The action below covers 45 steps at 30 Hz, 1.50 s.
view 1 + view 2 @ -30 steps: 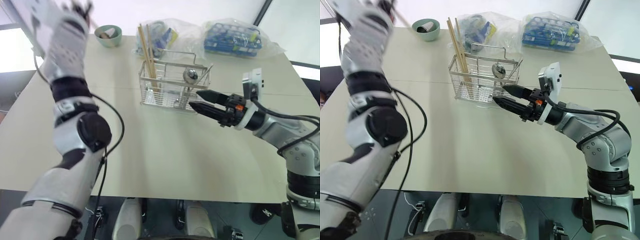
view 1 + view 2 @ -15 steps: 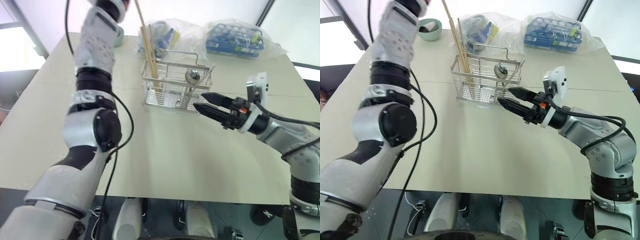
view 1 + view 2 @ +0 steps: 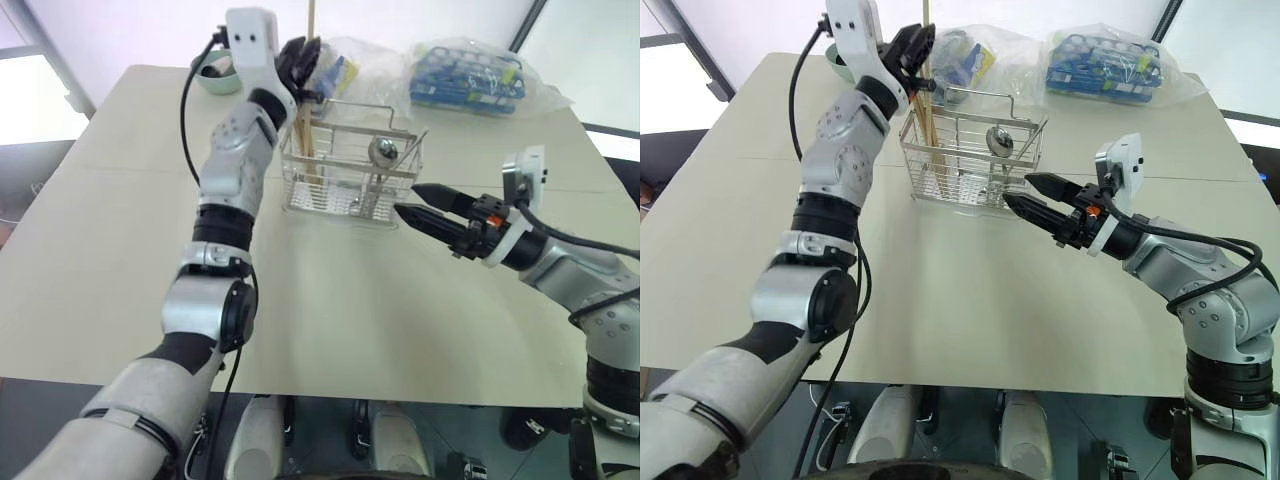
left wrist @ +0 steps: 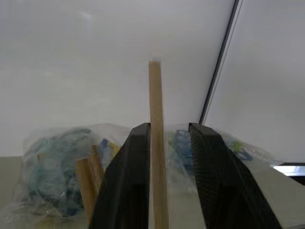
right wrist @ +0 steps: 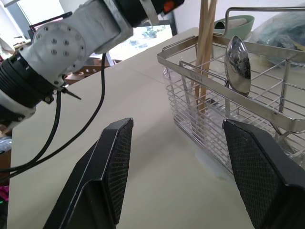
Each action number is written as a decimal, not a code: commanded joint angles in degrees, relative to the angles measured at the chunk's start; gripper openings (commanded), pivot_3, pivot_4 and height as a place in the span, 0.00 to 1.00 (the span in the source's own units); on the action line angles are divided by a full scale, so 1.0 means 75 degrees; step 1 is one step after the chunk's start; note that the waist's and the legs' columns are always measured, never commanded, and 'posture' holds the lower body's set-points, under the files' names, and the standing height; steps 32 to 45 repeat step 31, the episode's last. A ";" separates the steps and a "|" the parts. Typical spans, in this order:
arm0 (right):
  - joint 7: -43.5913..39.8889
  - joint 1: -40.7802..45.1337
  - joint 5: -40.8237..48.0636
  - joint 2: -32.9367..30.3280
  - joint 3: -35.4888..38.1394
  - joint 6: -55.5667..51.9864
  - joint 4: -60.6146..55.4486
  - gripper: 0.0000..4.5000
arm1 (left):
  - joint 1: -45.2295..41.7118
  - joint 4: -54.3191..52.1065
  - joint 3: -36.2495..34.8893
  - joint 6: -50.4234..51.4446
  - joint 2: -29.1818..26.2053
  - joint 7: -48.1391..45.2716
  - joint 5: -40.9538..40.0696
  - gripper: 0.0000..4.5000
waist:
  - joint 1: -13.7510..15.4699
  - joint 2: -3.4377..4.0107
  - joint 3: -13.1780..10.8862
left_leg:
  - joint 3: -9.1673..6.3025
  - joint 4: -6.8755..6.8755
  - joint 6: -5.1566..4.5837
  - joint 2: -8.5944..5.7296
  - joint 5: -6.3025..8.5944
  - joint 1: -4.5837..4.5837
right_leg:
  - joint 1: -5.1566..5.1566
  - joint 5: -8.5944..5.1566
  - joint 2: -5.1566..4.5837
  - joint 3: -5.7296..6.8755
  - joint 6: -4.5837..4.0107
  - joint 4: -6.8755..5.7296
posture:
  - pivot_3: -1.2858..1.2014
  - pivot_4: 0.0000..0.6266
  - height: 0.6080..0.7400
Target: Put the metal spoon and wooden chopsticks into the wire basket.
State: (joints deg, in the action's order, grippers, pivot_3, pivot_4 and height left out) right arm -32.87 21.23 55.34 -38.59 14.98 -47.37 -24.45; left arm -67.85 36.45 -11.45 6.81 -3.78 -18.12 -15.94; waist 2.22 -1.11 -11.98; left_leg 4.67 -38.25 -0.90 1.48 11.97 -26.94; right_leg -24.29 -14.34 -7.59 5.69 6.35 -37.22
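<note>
1. Basket (image 3: 352, 175) of silver wire sits on the far half of the beige table (image 3: 330, 300), and I count one of it.
2. Inside it I see one metal spoon (image 3: 382, 152) standing with its round bowl up, toward the basket's right end.
3. At the basket's left end, chopsticks (image 3: 300, 125) lean upright against the wire; I make out two there, close side by side.
4. One more wooden stick (image 4: 156, 143) rises straight up between the fingers of my left gripper (image 3: 300, 58).
5. My left arm reaches far forward and up, with the gripper held over the basket's left end and its fingers pointing forward and to the right.
6. From the left wrist camera, the stick lies against one black finger with a gap to the other, so it is no longer pinched.
7. My right gripper (image 3: 408, 200) is stretched out roughly level and aims left at the basket's right front corner, just short of it.
8. Its two black fingers are spread well apart and nothing is between them.
9. Behind the basket lie two crinkled plastic bags (image 3: 470, 78) with blue contents.
10. One pale green bowl (image 3: 208, 82) sits at the far left of the table, partly behind my left wrist.
</note>
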 commanded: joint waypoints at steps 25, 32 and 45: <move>-0.1686 0.0495 -0.1276 -0.0893 -0.0056 0.1045 0.0917 0.68 | 0.3536 -0.5776 0.0400 0.4466 -0.6575 -0.5762 -0.2372 0.98 | -0.0187 0.0006 0.0003 | 0.0006 0.0004 0.0017 0.0019 -0.0008 0.0021 | 0.0010 -0.0002 0.0007 -0.0015 -0.0004 -0.0005 | 0.52 0.24 0.75; -0.1741 0.0596 -0.1358 -0.0774 -0.0121 0.1058 0.0946 0.68 | 0.4147 -0.5860 0.0355 0.4471 -0.6515 -0.5149 -0.2057 0.98 | -0.0192 0.0007 0.0003 | 0.0005 0.0005 -0.0012 0.0020 0.0011 0.0024 | 0.0009 0.0000 0.0005 -0.0019 -0.0007 -0.0006 | 0.52 0.24 0.75; -0.1741 0.0596 -0.1358 -0.0774 -0.0121 0.1058 0.0946 0.68 | 0.4147 -0.5860 0.0355 0.4471 -0.6515 -0.5149 -0.2057 0.98 | -0.0192 0.0007 0.0003 | 0.0005 0.0005 -0.0012 0.0020 0.0011 0.0024 | 0.0009 0.0000 0.0005 -0.0019 -0.0007 -0.0006 | 0.52 0.24 0.75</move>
